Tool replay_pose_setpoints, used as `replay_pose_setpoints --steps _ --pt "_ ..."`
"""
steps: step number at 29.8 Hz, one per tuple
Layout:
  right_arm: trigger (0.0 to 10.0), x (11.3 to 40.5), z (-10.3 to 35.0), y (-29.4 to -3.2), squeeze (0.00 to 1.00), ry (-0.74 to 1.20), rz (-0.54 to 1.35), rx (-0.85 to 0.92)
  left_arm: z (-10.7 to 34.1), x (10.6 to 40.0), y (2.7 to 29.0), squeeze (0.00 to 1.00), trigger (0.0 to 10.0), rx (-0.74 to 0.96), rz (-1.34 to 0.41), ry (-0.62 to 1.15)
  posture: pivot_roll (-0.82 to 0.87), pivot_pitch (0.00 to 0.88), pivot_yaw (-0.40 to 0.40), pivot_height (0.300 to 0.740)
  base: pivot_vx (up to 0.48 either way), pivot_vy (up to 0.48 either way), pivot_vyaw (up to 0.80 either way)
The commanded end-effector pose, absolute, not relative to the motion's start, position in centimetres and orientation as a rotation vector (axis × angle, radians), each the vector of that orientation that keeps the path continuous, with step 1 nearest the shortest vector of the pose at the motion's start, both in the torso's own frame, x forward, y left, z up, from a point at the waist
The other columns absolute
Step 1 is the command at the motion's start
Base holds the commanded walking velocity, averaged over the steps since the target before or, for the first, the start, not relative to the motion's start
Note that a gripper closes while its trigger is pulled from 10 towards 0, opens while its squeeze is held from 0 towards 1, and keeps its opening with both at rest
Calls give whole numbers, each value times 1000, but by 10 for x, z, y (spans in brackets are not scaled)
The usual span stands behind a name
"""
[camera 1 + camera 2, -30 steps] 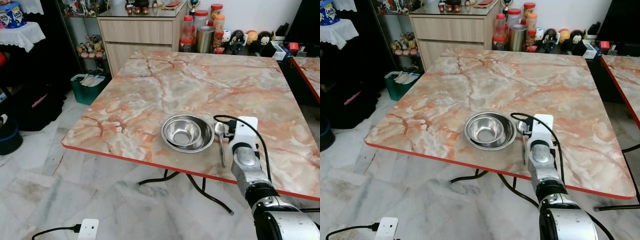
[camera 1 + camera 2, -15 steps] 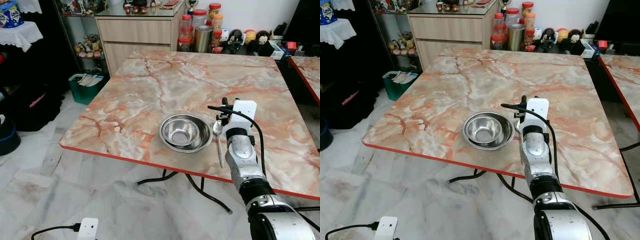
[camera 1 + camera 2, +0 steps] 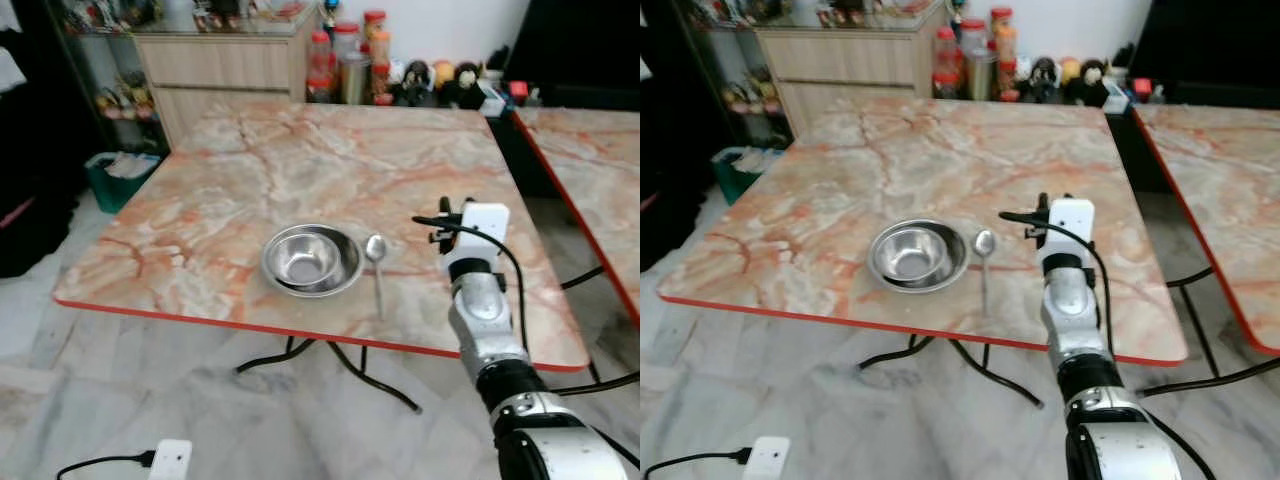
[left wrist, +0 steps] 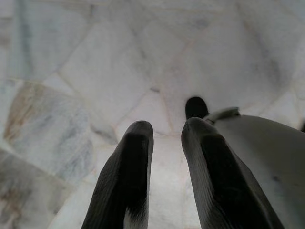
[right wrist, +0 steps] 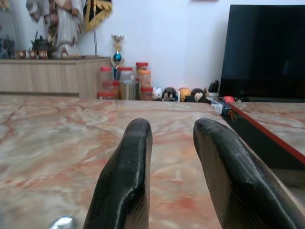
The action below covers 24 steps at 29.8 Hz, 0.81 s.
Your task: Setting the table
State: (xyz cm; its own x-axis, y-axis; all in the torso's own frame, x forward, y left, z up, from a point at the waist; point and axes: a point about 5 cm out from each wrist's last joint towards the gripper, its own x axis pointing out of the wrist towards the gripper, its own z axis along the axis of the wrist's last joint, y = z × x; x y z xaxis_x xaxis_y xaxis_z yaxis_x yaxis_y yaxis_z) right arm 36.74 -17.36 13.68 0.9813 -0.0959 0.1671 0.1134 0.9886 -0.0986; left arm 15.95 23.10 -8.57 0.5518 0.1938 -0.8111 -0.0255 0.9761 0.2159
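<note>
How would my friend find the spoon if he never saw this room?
Look at the big orange marble table. Near its front edge sits a shiny metal bowl, and the spoon lies flat just to its right. It is the only long, thin thing there, with its scoop pointing away.

The right arm [image 3: 485, 330] reaches forward, level; the right gripper [image 5: 174, 143] is parted and empty. The left gripper [image 4: 164, 143] hangs down, slightly parted.

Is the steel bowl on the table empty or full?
Empty: the steel bowl stands upright, and its bare shiny inside shows nothing in it.
</note>
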Motion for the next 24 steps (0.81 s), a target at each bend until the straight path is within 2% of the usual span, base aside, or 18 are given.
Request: replay_pose_setpoints --steps 1,24 --pt "10000 368 141 -180 0 -176 -118 -115 -90 151 226 0 10000 190 106 1007 61 0 34 740 0 -469 0" --pt "10000 365 134 -180 0 -150 -102 -127 -91 152 219 0 10000 183 95 1006 51 0 26 740 0 -455 0"
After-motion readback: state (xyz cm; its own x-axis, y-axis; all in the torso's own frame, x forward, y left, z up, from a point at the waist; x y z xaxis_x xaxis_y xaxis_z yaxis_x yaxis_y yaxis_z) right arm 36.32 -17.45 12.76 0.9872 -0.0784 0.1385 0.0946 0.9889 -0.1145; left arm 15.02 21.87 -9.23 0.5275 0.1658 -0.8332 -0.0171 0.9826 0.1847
